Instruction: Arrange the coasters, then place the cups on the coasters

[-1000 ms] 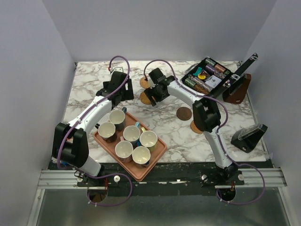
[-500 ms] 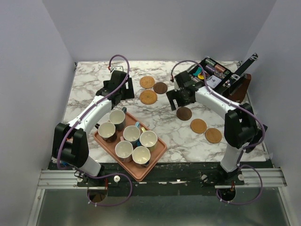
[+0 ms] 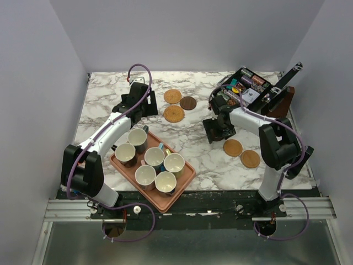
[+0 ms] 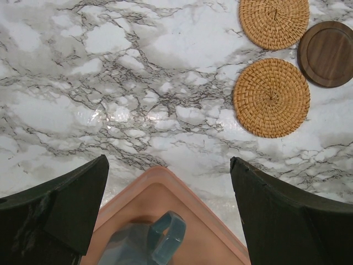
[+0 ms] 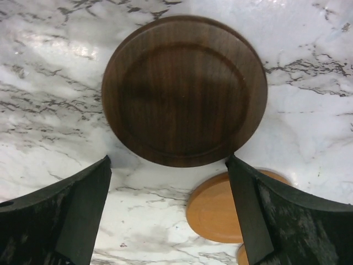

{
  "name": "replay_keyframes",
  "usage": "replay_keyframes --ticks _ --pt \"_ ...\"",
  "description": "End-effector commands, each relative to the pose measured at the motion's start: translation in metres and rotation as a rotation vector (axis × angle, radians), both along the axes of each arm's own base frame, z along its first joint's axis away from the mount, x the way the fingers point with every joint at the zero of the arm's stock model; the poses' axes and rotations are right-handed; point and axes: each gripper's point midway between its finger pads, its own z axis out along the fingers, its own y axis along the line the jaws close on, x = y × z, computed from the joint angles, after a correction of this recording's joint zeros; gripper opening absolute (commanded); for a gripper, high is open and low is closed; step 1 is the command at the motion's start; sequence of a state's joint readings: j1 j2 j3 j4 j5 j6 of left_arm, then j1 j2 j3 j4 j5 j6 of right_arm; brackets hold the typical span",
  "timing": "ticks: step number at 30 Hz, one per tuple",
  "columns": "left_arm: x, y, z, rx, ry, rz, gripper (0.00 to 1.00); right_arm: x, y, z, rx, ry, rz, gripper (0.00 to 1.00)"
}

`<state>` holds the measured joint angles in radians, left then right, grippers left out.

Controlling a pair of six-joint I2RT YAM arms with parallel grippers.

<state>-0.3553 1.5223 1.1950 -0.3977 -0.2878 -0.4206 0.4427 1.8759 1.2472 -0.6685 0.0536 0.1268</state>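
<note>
Three coasters lie at the back centre: a woven coaster (image 3: pixel 172 96) (image 4: pixel 274 22), a dark brown coaster (image 3: pixel 188 102) (image 4: pixel 326 53) and a second woven coaster (image 3: pixel 174 114) (image 4: pixel 271 97). Two smooth orange coasters (image 3: pixel 233 147) (image 3: pixel 250 159) lie front right. My right gripper (image 3: pixel 216 131) (image 5: pixel 168 160) hangs open just above another dark brown coaster (image 5: pixel 185 91), touching nothing; an orange coaster (image 5: pixel 220 207) lies beside it. Several cups (image 3: pixel 155 157) stand on the salmon tray (image 3: pixel 157 204). My left gripper (image 3: pixel 141 112) (image 4: pixel 168 160) is open over the tray's far corner (image 4: pixel 160 176), above a grey-blue cup's handle (image 4: pixel 165 237).
A black box of small items (image 3: pixel 245 91) sits at the back right, with a dark brown stand (image 3: pixel 278 105) beside it. A black stand (image 3: pixel 291 160) is at the right edge. Grey walls close in the table on three sides.
My right arm swung from the back-centre coasters to the right and moved over the dark brown coaster, which it now covers from above. The left arm has not moved.
</note>
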Motion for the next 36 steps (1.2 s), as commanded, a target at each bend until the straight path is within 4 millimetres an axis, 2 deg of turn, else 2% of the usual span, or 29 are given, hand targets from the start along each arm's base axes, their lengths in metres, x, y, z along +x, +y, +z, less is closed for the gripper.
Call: replay_keyframes --ticks 1,3,6,17,28,32,36 --pt "-0.003 0.002 0.019 -0.033 -0.051 0.014 0.99 0.013 -0.003 -0.009 -0.01 -0.005 -0.028 0.93" --pt "-0.003 0.002 0.02 -0.037 -0.056 0.02 0.99 0.016 -0.001 -0.012 -0.008 -0.006 -0.01 0.91" --pt "-0.004 0.003 0.02 -0.04 -0.057 0.024 0.99 0.018 0.008 -0.016 0.025 0.014 0.058 0.84" --pt "-0.006 0.005 0.02 -0.035 -0.051 0.029 0.99 0.031 0.041 -0.019 0.112 0.037 0.206 0.75" --pt "-0.009 0.006 0.019 -0.034 -0.049 0.031 0.99 0.016 0.088 -0.026 0.118 0.055 0.389 0.73" --pt "-0.009 0.007 0.021 -0.033 -0.053 0.036 0.99 0.019 0.083 -0.02 0.096 0.035 0.302 0.73" --pt "-0.009 0.008 0.021 -0.031 -0.054 0.039 0.99 0.031 0.073 0.0 0.135 0.001 0.2 0.82"
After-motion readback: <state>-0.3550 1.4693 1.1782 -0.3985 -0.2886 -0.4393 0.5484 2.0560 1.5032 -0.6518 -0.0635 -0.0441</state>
